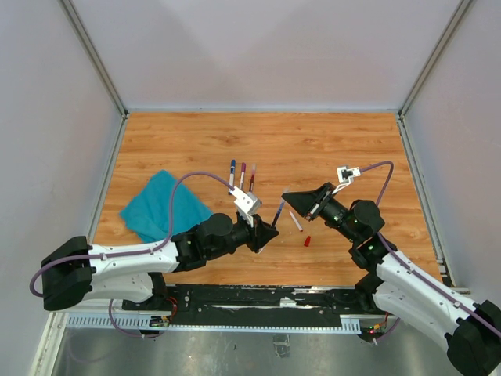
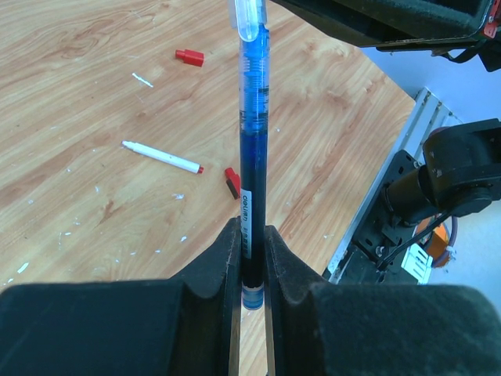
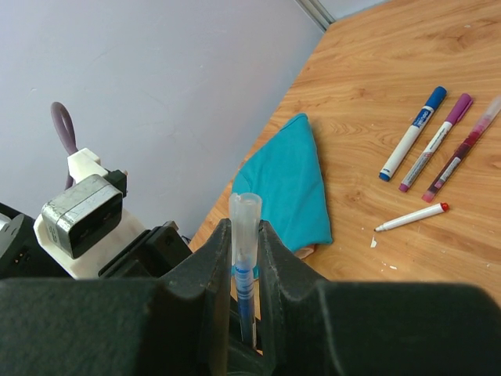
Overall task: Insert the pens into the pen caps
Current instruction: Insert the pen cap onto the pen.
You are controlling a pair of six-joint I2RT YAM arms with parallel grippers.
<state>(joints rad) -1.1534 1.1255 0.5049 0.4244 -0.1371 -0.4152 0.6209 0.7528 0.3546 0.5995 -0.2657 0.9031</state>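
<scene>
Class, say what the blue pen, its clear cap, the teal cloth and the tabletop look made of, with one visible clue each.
The blue pen looks like glossy translucent plastic: ink shows through the barrel. The clear cap seems see-through plastic. The teal cloth is soft matte fabric, rumpled at its edges. The tabletop is wood or wood-look laminate, grain visible.

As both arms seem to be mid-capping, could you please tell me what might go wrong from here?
1. The left gripper clamps the blue pen only near its tail. Pressing it into the clear cap, which the right gripper holds, may tilt the pen or make it slip.
2. The white pen and the red cap lie loose on the table close to both grippers. An arm that dips low could knock them away.
</scene>
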